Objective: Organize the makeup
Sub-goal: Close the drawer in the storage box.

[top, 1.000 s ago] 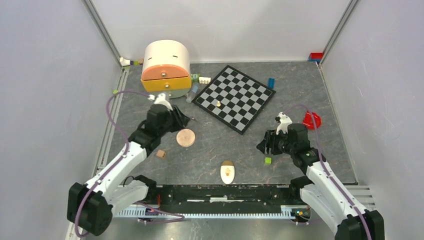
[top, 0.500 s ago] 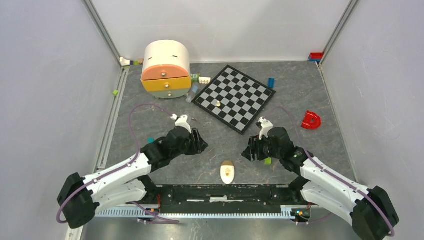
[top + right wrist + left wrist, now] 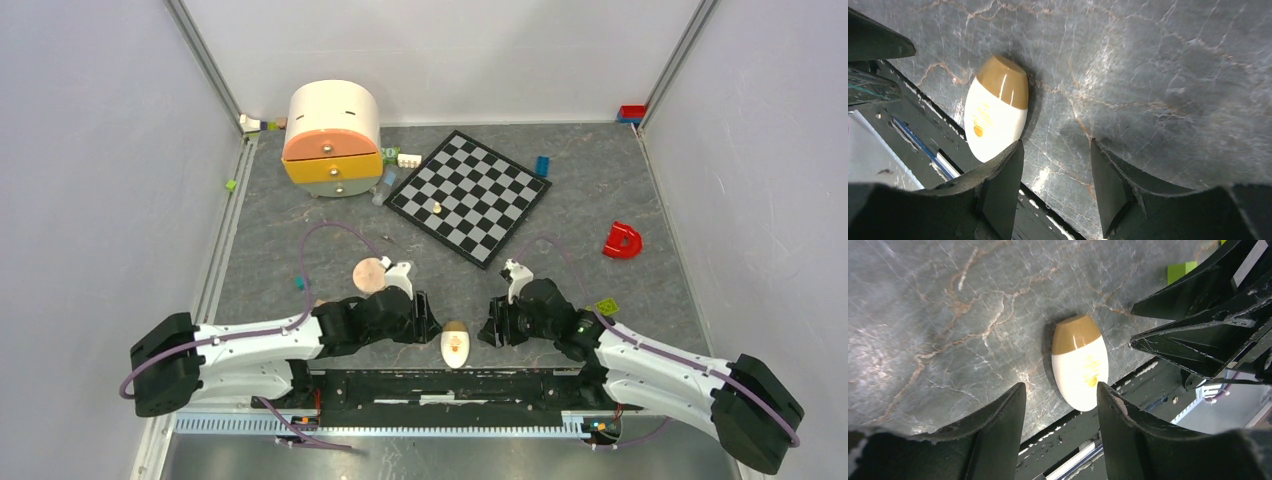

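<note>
The cream oval [image 3: 455, 346] with a tan cap lies flat by the table's near edge, between my two grippers. My left gripper [image 3: 425, 325] is open just left of it. In the left wrist view the oval [image 3: 1080, 362] lies just ahead of that gripper [image 3: 1060, 390], near the right fingertip [image 3: 1104, 390]. My right gripper [image 3: 487, 330] is open just right of the oval. In the right wrist view the oval [image 3: 996, 115] sits beyond the left fingertip [image 3: 1015, 150] of the gripper [image 3: 1055, 147], with bare table between the fingers. The round peach compact [image 3: 371, 273] lies behind the left arm.
A round drawer box [image 3: 332, 125] stands at the back left, with small items beside it. The chessboard [image 3: 470, 195] lies in the middle back. A red D-shaped piece [image 3: 622, 241] and a green brick [image 3: 606, 306] lie to the right. The black base rail [image 3: 450, 385] runs just in front of the oval.
Both arms have swung down toward the near edge and closed in on the cream oval from either side. The left jaws have widened. The compact, covered by the left arm half a second ago, shows again.
</note>
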